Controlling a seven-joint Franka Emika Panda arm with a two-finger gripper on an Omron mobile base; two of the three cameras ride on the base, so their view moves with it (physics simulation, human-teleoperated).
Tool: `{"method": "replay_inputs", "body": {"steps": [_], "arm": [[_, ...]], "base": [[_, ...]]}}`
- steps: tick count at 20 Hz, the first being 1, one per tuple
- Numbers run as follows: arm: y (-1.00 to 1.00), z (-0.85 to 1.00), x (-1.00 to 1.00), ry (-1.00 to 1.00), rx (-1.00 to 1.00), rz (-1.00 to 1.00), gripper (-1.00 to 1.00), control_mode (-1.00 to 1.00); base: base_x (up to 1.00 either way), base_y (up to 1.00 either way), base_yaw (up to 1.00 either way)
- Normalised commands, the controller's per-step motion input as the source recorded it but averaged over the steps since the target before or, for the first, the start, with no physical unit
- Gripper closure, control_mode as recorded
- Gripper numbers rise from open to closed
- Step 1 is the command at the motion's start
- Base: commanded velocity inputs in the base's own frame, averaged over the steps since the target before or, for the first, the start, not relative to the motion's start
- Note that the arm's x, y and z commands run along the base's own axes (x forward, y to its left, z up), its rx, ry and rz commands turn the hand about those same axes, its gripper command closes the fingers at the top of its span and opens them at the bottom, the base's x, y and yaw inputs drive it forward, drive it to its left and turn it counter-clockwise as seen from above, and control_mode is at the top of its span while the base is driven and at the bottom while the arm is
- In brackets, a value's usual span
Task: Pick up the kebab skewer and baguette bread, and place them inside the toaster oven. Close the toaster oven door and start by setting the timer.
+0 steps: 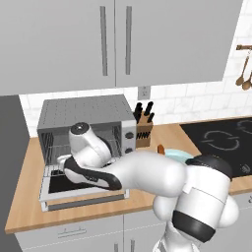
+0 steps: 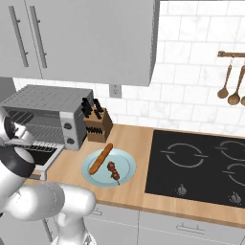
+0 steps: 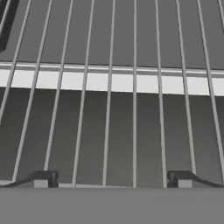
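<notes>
Spread wide and empty, the gripper [image 3: 111, 179] hangs over the toaster oven [image 1: 86, 130] wire rack [image 3: 112, 109], while baguette bread [image 2: 101, 158] and kebab skewer [image 2: 113, 170] lie rightward on the plate [image 2: 125, 173], baguette angled toward the backsplash.

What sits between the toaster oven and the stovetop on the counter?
In the right base view, a knife block stands beside the toaster oven; the plate lies nearer the stovetop.

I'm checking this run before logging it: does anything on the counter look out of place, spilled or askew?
Nothing stands out. The baguette bread and kebab skewer lie on the plate, nothing spilled. The toaster oven door is dropped open, and the open, empty hand hovers at the wire rack.
</notes>
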Motion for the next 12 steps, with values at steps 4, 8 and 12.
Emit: {"method": "replay_inputs", "body": {"steps": [4, 8, 12], "arm": [[0.02, -0.15, -0.51, 0.09, -0.02, 0.0, -1.0, -1.0], [-0.56, 0.33, -0.16, 0.0, -0.01, 0.0, -1.0, -1.0], [-0.83, 0.7, -0.09, 0.03, 0.0, 0.0, -1.0, -1.0]], "base": [[0.0, 0.0, 0.0], [0.0, 0.0, 0.0], [0.0, 0.0, 0.0]]}}
